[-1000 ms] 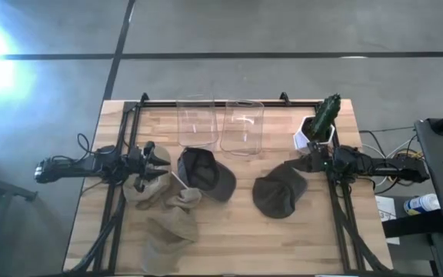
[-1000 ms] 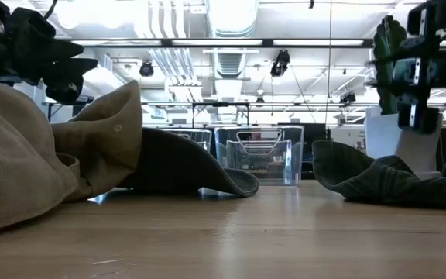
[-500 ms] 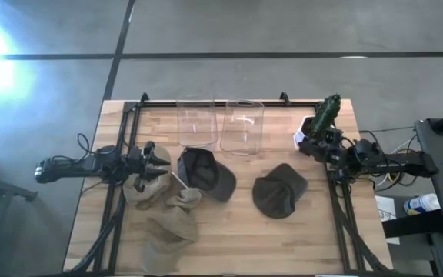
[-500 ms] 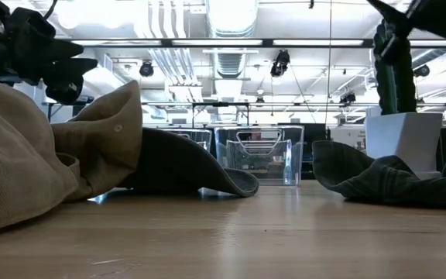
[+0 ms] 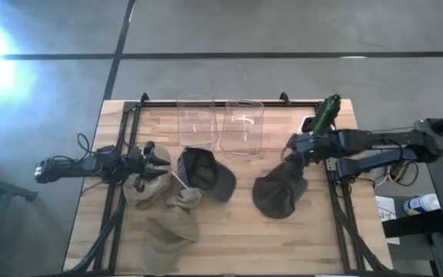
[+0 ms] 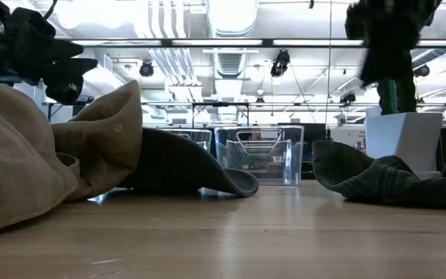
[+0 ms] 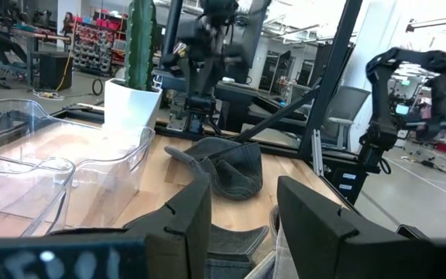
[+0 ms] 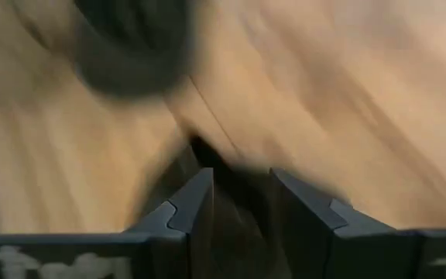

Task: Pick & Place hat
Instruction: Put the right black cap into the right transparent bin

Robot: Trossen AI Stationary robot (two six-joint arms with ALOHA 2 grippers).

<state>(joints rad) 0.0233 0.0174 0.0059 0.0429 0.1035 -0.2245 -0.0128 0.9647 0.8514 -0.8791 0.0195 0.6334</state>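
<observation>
Nearest the lower edge of the overhead frame I see a crumpled tan cloth hat [image 5: 168, 231] lying on the light wooden surface [image 5: 229, 238], lower left of centre. Just above it sits a dark grey cap [image 5: 204, 174] with its hollow side up, touching the tan pile. At the left of the frame, my left hand [image 5: 158, 160] rests over the tan fabric; in its wrist camera the two fingers [image 7: 192, 213] stand apart with nothing between them. Right of centre lies the dark olive-green soft hat [image 5: 279, 192], flat on the surface. My right hand [image 5: 292, 148] hangs over that hat's upper right edge; its wrist view shows the fingers [image 8: 194, 203] parted narrowly, with dark fabric below them, and I cannot tell whether they touch it. Farther up, two clear plastic bins [image 5: 220, 125] stand side by side, and a green cactus in a white pot [image 5: 323, 123] stands at the upper right corner.
</observation>
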